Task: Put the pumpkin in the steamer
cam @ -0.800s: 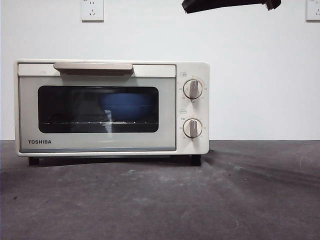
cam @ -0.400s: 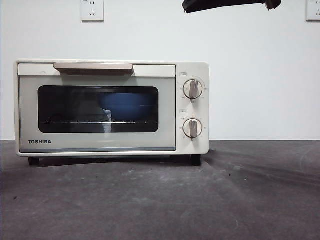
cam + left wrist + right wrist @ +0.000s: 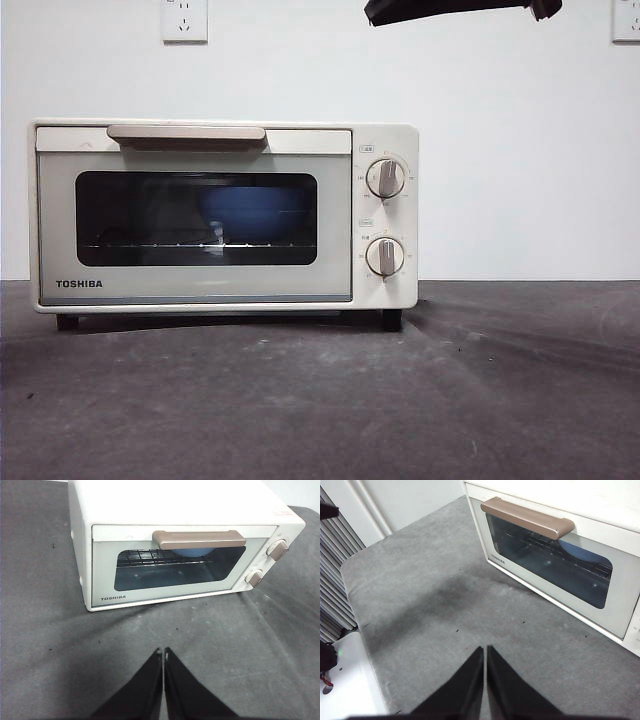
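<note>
I found the boxy cream-white steamer [image 3: 225, 215] on the matte grey table [image 3: 320, 400], glass door closed; no pumpkin visible. Left end effector [image 3: 163, 652] and right end effector [image 3: 485, 650] sat clenched, empty.

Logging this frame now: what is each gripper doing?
Left gripper: closed, holding nothing, in front of the steamer.
Right gripper: closed, holding nothing.

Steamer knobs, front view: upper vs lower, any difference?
The upper knob sits level with the top of the glass door; the lower knob sits level with the wire rack. The upper knob's bar leans slightly off vertical, while the lower knob's stands nearly upright. Both are round, beige and alike in size.
</note>
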`<state>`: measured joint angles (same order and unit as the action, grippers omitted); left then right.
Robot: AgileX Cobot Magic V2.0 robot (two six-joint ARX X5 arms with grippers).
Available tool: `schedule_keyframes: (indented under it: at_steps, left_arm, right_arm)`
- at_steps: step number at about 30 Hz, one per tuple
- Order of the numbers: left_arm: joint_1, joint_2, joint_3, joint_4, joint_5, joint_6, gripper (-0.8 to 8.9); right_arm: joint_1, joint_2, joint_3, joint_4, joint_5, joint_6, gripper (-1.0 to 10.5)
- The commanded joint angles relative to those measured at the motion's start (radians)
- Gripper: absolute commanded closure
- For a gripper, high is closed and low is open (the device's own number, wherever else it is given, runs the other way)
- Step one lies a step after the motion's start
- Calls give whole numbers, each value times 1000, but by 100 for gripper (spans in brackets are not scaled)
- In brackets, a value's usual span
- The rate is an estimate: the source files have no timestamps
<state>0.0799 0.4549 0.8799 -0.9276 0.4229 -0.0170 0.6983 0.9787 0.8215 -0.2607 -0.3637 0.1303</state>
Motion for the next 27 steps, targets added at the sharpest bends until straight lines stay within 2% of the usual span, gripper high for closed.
schedule_keyframes:
  at_steps: [1, 3, 10, 13, 17, 27]
  left_arm:
    - [-2, -8, 12, 26, -3, 84, 795]
    - [-3, -26, 1, 115, -3, 88, 795]
    - [-18, -128, -199, 742, -33, 110, 795]
    - [-20, -180, -319, 893, -72, 110, 795]
    - [-20, -252, -462, 952, -102, 110, 795]
    - [-33, -389, -718, 943, -121, 109, 795]
  right_arm:
    - [7, 6, 9, 7, 1, -9, 940]
    - [7, 6, 9, 7, 1, -9, 940]
    - [7, 6, 9, 7, 1, -9, 940]
    - [7, 6, 9, 7, 1, -9, 940]
    - [7, 6, 9, 7, 1, -9, 940]
    - [7, 6, 9, 7, 1, -9, 940]
